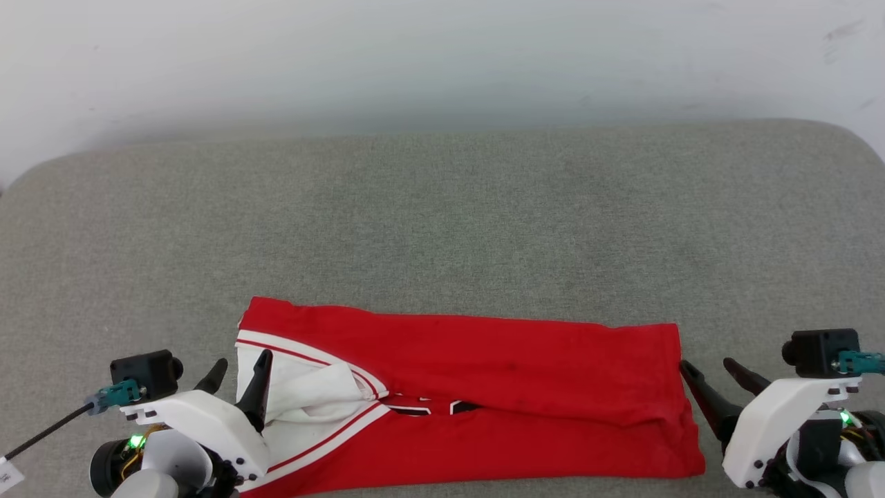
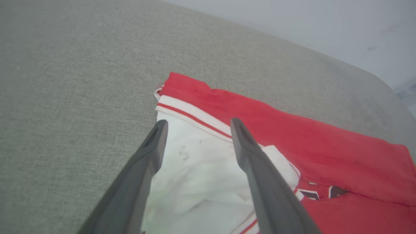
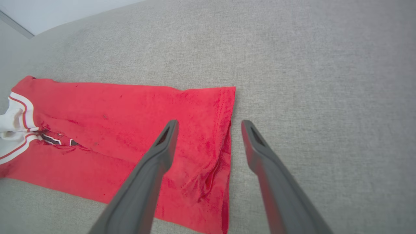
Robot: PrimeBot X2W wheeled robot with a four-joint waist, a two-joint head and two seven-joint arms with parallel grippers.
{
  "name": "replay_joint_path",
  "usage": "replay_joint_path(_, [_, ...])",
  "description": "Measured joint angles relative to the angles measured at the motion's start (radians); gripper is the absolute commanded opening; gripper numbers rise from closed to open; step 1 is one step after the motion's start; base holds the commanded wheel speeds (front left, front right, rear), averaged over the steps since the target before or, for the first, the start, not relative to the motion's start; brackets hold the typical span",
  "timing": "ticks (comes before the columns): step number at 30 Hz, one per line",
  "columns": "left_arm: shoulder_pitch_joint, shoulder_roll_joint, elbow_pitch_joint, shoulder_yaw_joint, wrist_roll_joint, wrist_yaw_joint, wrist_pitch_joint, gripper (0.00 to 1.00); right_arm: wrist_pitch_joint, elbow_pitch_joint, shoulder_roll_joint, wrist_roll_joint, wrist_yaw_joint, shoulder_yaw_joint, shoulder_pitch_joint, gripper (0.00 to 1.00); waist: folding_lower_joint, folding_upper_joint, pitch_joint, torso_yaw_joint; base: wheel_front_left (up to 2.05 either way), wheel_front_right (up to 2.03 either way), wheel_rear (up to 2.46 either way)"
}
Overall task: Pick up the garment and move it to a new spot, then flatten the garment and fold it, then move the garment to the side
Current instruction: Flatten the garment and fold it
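From my seat I see one tabletop [image 1: 442, 207], covered in grey woven fabric with rounded far corners, running up to a pale wall [image 1: 442, 55]. On it lies one garment [image 1: 525, 360], near the edge closest to the robot and between its two arms. It is a red jersey-style shirt folded into a long band lying crosswise in the head view. Its left end shows one white sleeve [image 1: 304, 394] edged with red and white stripes, bunched and a little creased. Along the middle crease I can make out a sliver of black lettering [image 1: 422, 408] outlined in white, too hidden to read. The right end is a straight stitched hem with some rumpling near the closest corner. I count two pincers, each with two dark fingers, four in all. The left pincer [image 1: 242, 360] stands wide and holds nothing; in the left wrist view its fingers straddle the white sleeve. The right pincer [image 1: 704, 362] is also spread wide and holds nothing; in the right wrist view one finger lies over the red hem and the other over bare grey fabric just beside it.
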State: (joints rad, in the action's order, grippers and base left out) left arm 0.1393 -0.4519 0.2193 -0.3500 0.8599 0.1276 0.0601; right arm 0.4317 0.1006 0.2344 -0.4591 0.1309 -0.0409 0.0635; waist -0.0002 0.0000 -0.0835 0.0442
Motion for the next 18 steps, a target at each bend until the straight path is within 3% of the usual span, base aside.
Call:
replay_joint_path(10, [-0.012, 0.01, -0.102, -0.004, -0.148, 0.076, -0.2, 1.0, 0.129, -0.04, 0.021, 0.012, 0.0, 0.11, -0.007, 1.0, 0.0001, 0.0, 0.059, 0.006, 0.0, 0.0, 0.0])
replay_joint_path(13, [-0.019, 0.02, -0.157, -0.021, -0.215, 0.124, -0.252, 1.0, 0.209, -0.004, 0.021, 0.015, 0.0, 0.124, -0.003, 1.0, 0.0001, 0.0, 0.065, -0.011, 0.0, 0.0, 0.0])
replay_joint_path(18, [-0.021, 0.03, -0.211, -0.035, -0.269, 0.145, -0.287, 1.0, 0.275, 0.057, 0.01, 0.022, 0.0, 0.108, 0.018, 1.0, 0.0001, 0.0, 0.053, -0.044, 0.0, 0.0, 0.0])
